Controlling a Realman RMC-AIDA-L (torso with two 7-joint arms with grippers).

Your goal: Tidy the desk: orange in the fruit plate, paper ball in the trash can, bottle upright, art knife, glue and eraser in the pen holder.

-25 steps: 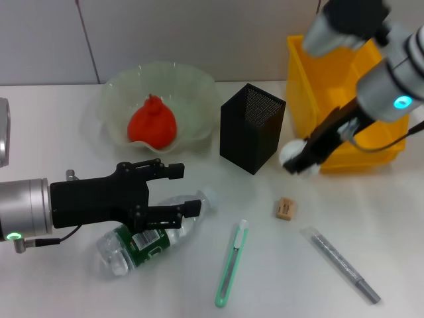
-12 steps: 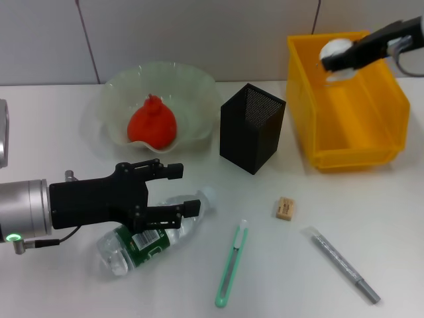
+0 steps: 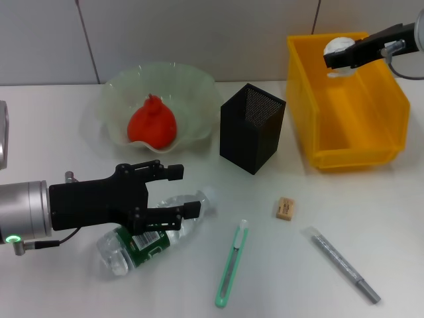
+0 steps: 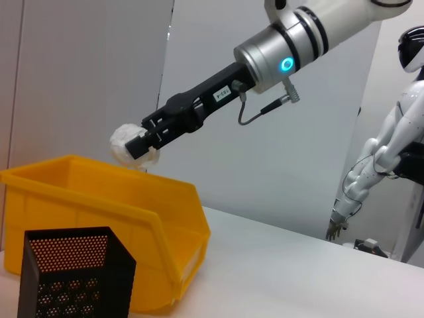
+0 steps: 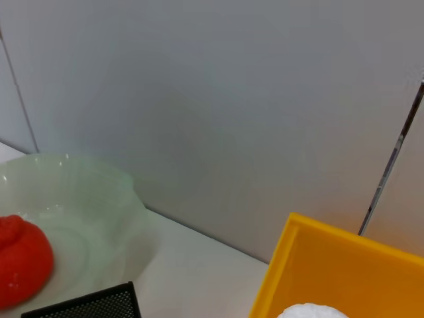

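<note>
Nearest, the left gripper (image 3: pixel 177 191) hovers with fingers spread over the bottle (image 3: pixel 156 232), which lies on its side on the desk (image 3: pixel 53 139). Farther right, the right gripper (image 3: pixel 334 57) grasps the paper ball (image 3: pixel 338 46) above the yellow trash can (image 3: pixel 351 156)'s far end.

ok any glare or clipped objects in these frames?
Head view: even light, soft shadows; right gripper with the paper ball sits near the frame edge. Right wrist view: paper ball cut off by the frame edge. Left wrist view: no glare.
</note>
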